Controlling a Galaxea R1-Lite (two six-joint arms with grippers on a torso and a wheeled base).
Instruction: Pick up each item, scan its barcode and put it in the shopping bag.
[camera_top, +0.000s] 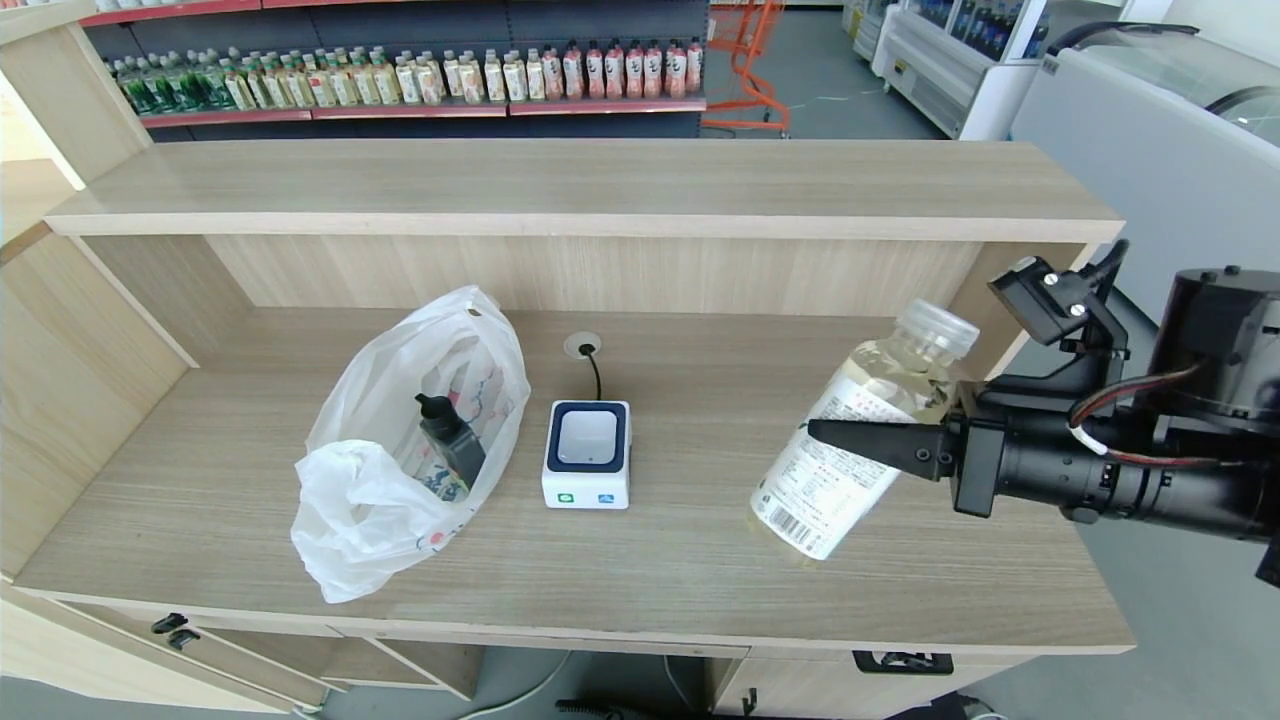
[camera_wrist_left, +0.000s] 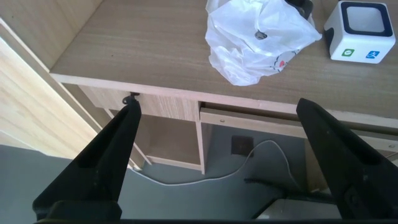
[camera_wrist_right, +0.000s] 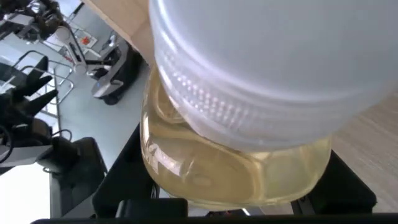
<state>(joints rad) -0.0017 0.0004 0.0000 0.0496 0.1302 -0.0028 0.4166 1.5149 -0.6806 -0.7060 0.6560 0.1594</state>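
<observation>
My right gripper (camera_top: 850, 437) is shut on a clear bottle (camera_top: 860, 440) of pale yellow liquid with a white label and a clear cap, held tilted above the right part of the counter; its barcode end points down toward the front. The bottle's cap and shoulder (camera_wrist_right: 249, 124) loom close in the right wrist view. A white scanner (camera_top: 588, 453) with a dark-rimmed window sits mid-counter. Left of it lies the white shopping bag (camera_top: 400, 450), with a dark pump bottle (camera_top: 450, 445) inside. My left gripper (camera_wrist_left: 217, 155) hangs open above and in front of the counter edge, near the bag (camera_wrist_left: 258, 37) and scanner (camera_wrist_left: 359, 28).
The wooden counter (camera_top: 650, 560) has a raised back ledge and side walls. A cable runs from the scanner to a grommet hole (camera_top: 583, 347). Behind stand store shelves of bottled drinks (camera_top: 420, 75) and freezer cabinets (camera_top: 960, 50). Drawers sit under the counter front.
</observation>
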